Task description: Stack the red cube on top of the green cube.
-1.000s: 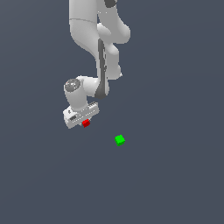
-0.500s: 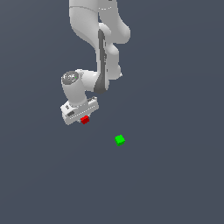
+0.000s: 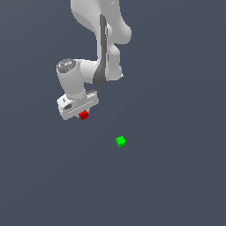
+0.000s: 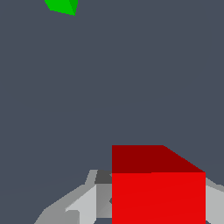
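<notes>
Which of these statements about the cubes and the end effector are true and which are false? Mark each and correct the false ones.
1. The red cube sits between the fingers of the end effector. True.
2. The red cube already rests on the green cube. False: the two are apart, and the green cube stands alone on the floor.
3. In the exterior view, the green cube lies to the right of the red cube. True.
4. The end effector is empty. False: it is closed on the red cube.
</notes>
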Controlling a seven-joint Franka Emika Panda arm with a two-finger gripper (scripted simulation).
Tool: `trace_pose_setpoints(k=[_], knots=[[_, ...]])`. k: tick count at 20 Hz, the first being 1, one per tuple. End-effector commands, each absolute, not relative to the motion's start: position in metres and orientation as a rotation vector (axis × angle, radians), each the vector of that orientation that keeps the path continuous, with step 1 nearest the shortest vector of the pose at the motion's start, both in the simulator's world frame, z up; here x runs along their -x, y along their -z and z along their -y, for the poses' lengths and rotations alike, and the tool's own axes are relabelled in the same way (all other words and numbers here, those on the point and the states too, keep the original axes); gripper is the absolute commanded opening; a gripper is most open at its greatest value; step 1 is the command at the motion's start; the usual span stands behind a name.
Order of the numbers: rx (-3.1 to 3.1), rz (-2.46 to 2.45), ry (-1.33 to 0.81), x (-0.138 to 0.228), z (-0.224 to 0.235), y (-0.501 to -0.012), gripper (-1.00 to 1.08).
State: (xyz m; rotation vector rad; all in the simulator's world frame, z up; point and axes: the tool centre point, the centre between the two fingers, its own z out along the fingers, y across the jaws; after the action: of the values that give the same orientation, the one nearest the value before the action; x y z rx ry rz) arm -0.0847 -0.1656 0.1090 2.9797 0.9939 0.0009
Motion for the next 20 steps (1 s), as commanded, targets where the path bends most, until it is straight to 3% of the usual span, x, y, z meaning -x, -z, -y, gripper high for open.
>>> trace_pose_setpoints(k=[1,11,20], knots=[[-2.98,-0.994,0.0,0.085,0.166,-0.115,-1.0],[-2.98,-0.994,-0.001,0.077,0.151,-0.111,-1.0],[-2.98,-0.994,-0.001,0.042,0.087,-0.096,-1.0]])
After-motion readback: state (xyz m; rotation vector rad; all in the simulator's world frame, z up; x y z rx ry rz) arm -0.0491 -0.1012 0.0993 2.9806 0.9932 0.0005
